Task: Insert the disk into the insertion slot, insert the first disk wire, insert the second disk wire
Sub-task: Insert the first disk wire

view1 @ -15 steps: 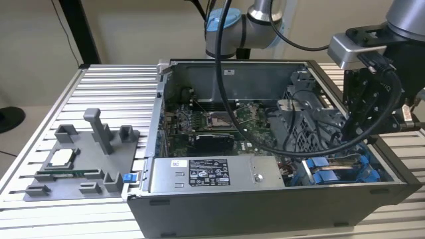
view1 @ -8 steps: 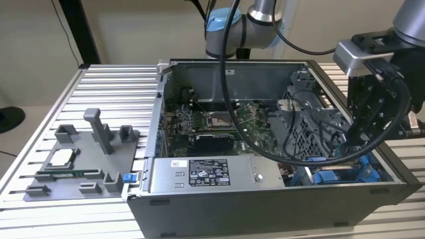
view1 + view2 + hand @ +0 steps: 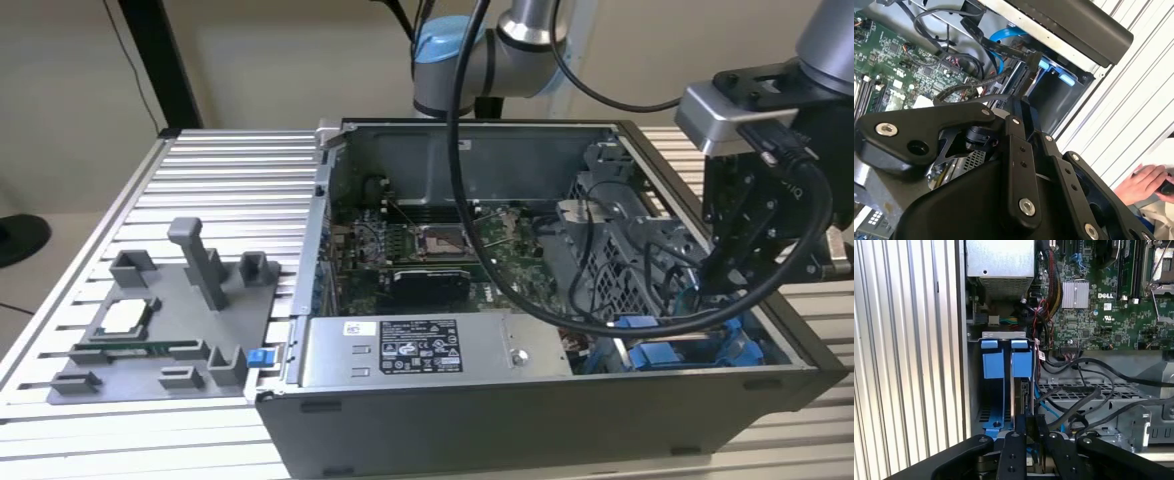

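The open computer case (image 3: 534, 420) lies on a ribbed metal table. My gripper (image 3: 721, 285) reaches down into its corner at the exterior view's right. In the first wrist view the disk (image 3: 1023, 392) stands edge-on in the insertion slot (image 3: 993, 365) between bright blue rails. My gripper (image 3: 1030, 422) is shut at the disk's near end. The second wrist view has the gripper (image 3: 1018, 102) pointing into the blue-railed insertion slot (image 3: 1056, 67). A black wire with a connector (image 3: 1031, 59) hangs loose just beside the slot, and a blue wire (image 3: 1004, 35) curls behind it.
A silver power-supply box (image 3: 414, 350) sits along the case's front wall, with the green motherboard (image 3: 427, 245) behind it. Black cables (image 3: 1079, 405) drape over the perforated cage (image 3: 1094, 390). A grey parts fixture (image 3: 160, 320) lies at the exterior view's left. A person's hand (image 3: 1149, 182) rests outside the case.
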Controlling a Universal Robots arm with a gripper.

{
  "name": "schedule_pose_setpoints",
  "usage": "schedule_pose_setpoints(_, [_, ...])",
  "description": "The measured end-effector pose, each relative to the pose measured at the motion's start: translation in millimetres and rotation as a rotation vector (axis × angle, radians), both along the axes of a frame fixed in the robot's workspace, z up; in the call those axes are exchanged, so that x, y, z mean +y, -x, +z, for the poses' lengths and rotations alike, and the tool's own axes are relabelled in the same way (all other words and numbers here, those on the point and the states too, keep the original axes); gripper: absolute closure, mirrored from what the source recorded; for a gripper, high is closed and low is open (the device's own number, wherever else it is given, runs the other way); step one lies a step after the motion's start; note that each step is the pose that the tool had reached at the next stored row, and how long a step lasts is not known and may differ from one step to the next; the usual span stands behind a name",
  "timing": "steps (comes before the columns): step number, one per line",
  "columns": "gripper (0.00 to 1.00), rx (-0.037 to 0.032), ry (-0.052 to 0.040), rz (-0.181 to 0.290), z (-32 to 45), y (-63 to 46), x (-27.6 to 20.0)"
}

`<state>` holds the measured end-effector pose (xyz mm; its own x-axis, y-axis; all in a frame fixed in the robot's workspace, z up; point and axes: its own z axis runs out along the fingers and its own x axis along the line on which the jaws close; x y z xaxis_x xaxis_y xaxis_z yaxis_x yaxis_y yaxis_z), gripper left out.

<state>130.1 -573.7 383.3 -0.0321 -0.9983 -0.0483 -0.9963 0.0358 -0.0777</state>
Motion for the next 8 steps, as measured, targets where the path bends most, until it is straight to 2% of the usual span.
schedule_pose_setpoints(8, [1.00,0.0000,0.0000,-0.004,0.0,0.0,0.0])
